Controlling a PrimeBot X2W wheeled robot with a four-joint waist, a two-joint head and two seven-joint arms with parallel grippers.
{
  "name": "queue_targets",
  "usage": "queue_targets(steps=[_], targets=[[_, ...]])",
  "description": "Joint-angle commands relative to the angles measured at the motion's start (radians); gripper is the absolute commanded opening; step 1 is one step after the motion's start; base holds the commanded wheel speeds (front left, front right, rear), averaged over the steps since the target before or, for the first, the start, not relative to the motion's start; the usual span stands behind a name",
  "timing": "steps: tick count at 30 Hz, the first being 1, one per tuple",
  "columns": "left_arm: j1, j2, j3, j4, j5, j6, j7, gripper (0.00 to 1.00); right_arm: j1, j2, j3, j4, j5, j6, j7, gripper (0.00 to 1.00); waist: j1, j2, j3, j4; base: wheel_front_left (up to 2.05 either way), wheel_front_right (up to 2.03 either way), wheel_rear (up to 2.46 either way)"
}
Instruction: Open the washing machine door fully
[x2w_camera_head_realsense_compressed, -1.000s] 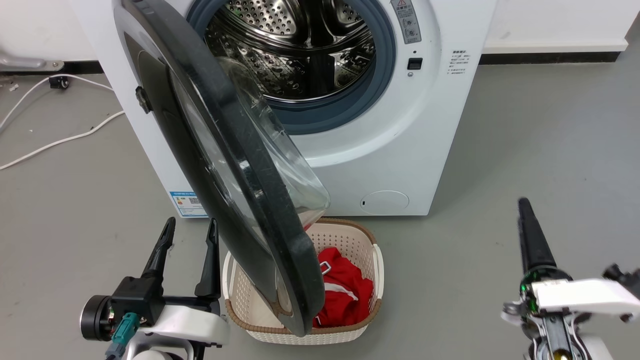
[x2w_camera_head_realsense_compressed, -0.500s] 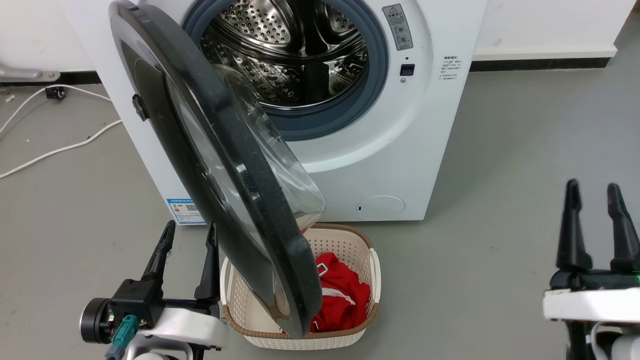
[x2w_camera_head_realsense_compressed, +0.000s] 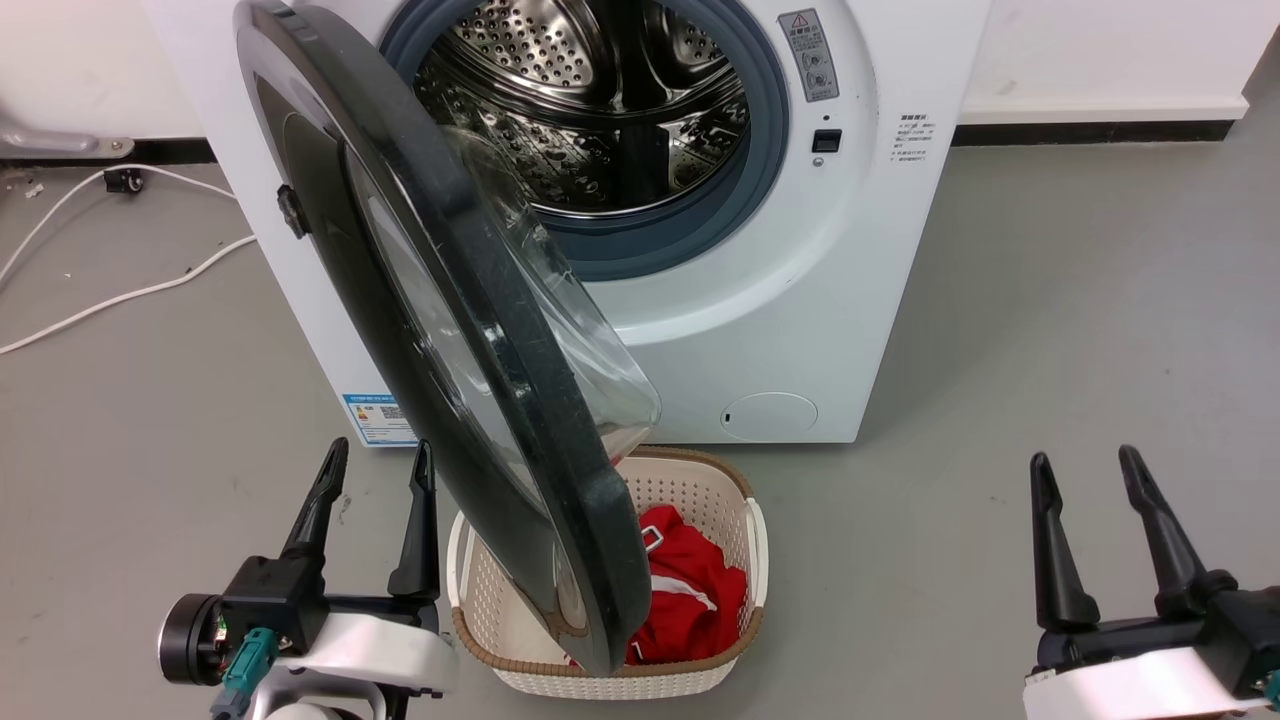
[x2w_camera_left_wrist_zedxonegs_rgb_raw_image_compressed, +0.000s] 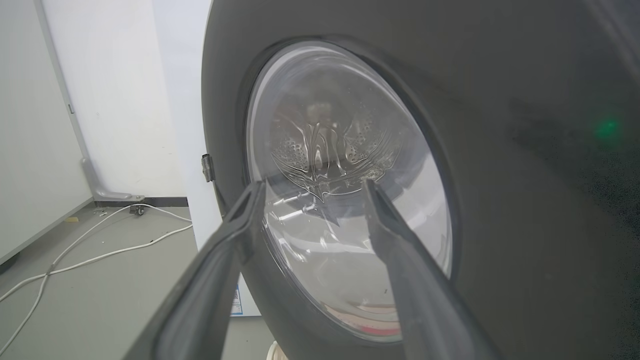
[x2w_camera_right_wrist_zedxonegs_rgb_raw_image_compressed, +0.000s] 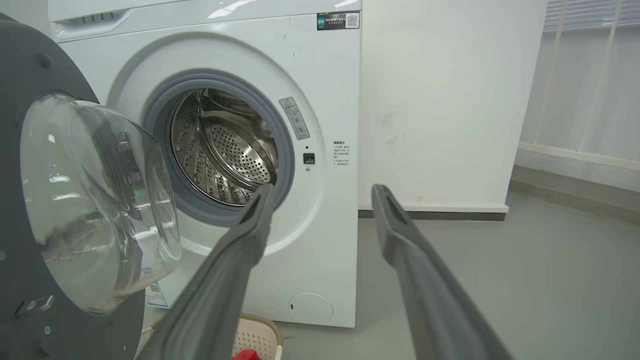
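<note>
Head view: what is lying in the basket (x2w_camera_head_realsense_compressed: 620, 683)?
— A red garment (x2w_camera_head_realsense_compressed: 690, 590) is lying inside. The washing machine door (x2w_camera_head_realsense_compressed: 470, 280), standing partly open from the washing machine (x2w_camera_head_realsense_compressed: 800, 330), is overhanging and hiding the basket's left part.
— And the tools?
— Left tool (x2w_camera_head_realsense_compressed: 382, 447) and right tool (x2w_camera_head_realsense_compressed: 1085, 457) are both holding fingers spread, gripping nothing, the left beside the door.

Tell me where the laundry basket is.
Head view, bottom centre: the laundry basket stands before the washing machine, beneath the lower edge of the washing machine door.
</note>
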Motion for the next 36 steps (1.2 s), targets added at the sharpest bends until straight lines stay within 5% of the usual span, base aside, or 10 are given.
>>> queue_targets(steps=[1,15,16,17,18,27,36], targets=[[-0.001,-0.001,0.0,-0.003,0.001,0.005,-0.002,1.0,0.013,0.002,-0.001,0.008,0.005,0.0,-0.005,1.0,0.0001,0.0,-0.001,0.0,0.0,0.0,0.0],[0.007,-0.001,0.004,-0.003,0.0,0.004,-0.002,1.0,-0.02,0.002,0.004,0.088,0.009,0.0,-0.022,1.0,0.0001,0.0,0.0,-0.004,0.0,0.0,0.0],[0.007,-0.001,0.004,-0.004,-0.001,0.004,-0.002,0.62,-0.021,0.002,0.005,0.089,0.011,0.0,-0.023,1.0,0.0001,0.0,0.0,-0.005,0.0,0.0,0.0],[0.008,-0.001,0.004,-0.005,-0.003,0.004,-0.002,0.11,-0.022,0.002,0.006,0.091,0.014,0.0,-0.024,1.0,0.0001,0.0,0.0,-0.006,0.0,0.0,0.0],[0.008,-0.001,0.004,-0.005,-0.004,0.004,-0.002,0.0,-0.023,0.002,0.006,0.093,0.016,0.0,-0.024,1.0,0.0001,0.0,0.0,-0.006,0.0,0.0,0.0],[-0.009,-0.001,0.005,-0.072,-0.008,0.006,-0.002,0.0,-0.028,0.002,0.007,0.101,0.027,0.0,-0.026,1.0,0.0001,0.0,0.006,-0.008,0.0,0.0,0.0],[-0.051,-0.001,0.03,-0.307,0.016,0.028,-0.002,0.0,-0.032,0.002,0.007,0.104,0.038,0.0,-0.026,1.0,0.0001,0.0,0.012,-0.006,0.0,0.0,0.0]])
